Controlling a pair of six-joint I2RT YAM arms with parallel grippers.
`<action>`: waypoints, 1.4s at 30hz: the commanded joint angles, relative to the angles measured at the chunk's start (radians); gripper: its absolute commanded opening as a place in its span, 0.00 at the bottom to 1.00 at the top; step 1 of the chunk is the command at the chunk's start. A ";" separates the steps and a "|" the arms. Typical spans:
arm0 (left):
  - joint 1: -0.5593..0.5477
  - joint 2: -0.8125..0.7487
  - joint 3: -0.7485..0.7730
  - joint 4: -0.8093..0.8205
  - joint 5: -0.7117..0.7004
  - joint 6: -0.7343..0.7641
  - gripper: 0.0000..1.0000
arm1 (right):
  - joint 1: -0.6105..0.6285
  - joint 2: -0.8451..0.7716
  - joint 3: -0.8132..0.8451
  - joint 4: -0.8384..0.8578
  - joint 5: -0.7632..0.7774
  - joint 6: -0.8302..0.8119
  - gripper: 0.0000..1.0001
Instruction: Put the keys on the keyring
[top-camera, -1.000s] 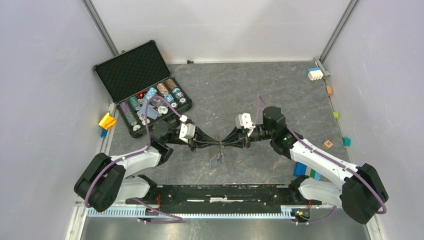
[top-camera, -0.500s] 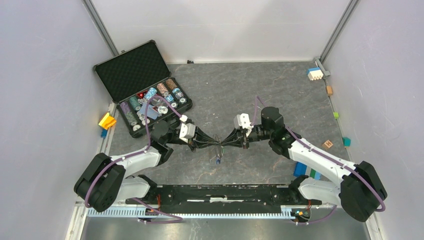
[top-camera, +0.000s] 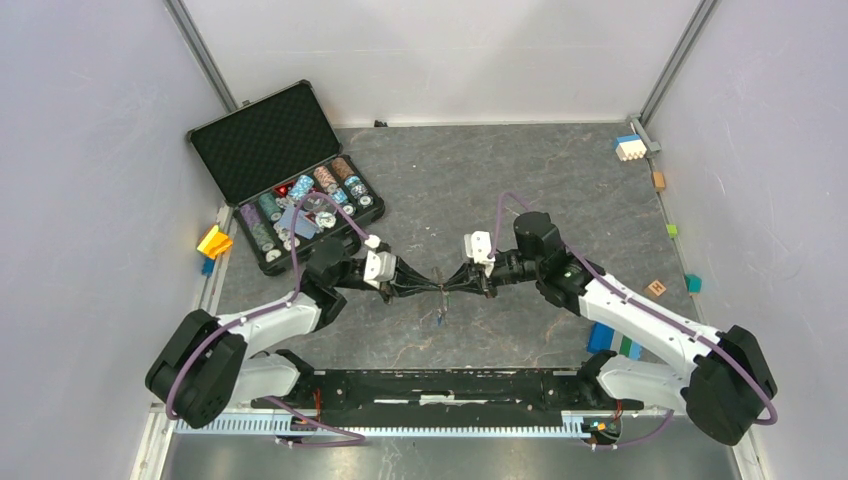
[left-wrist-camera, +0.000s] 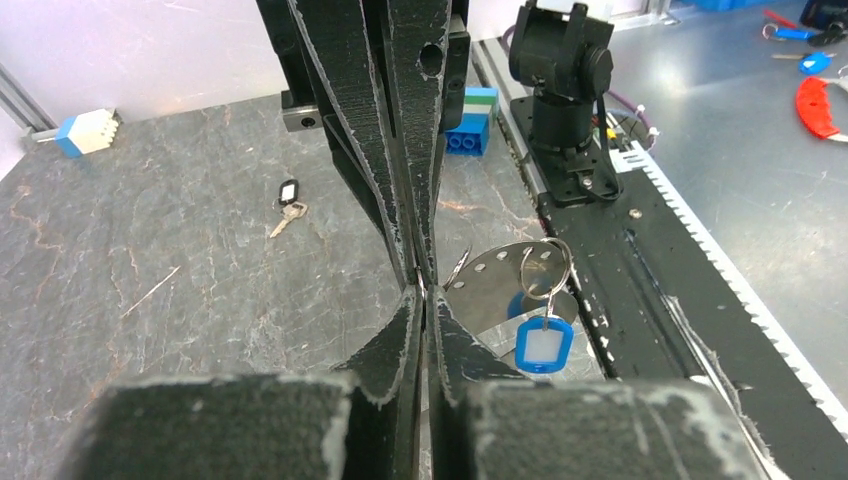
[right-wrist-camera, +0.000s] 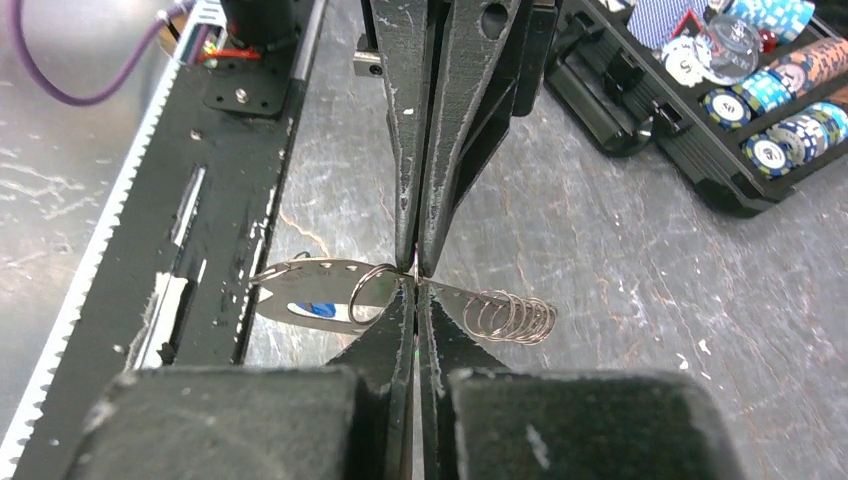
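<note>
Grey stone bench (top-camera: 560, 190): at its centre, left jaws and right jaws meet tip to tip, both clamped on the keyring (right-wrist-camera: 505, 317); a blue-tagged key (left-wrist-camera: 543, 345) hangs at 6 o'clock.

You've got both arms meeting at centre frame — left gripper (top-camera: 424, 291) and right gripper (top-camera: 456, 289) tip to tip, jaws closed on the keyring (top-camera: 441, 291). A blue-tagged key (top-camera: 438, 319) dangles just below; the chip case (top-camera: 262, 140) lies open upper left.
</note>
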 joint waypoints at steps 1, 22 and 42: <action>-0.003 -0.018 0.053 -0.211 0.036 0.172 0.10 | 0.020 -0.022 0.090 -0.140 0.108 -0.108 0.00; -0.002 -0.063 0.231 -0.768 -0.017 0.512 0.46 | 0.205 0.046 0.267 -0.471 0.482 -0.273 0.00; -0.015 0.019 0.271 -0.585 -0.092 0.244 0.33 | 0.237 0.073 0.336 -0.525 0.571 -0.271 0.00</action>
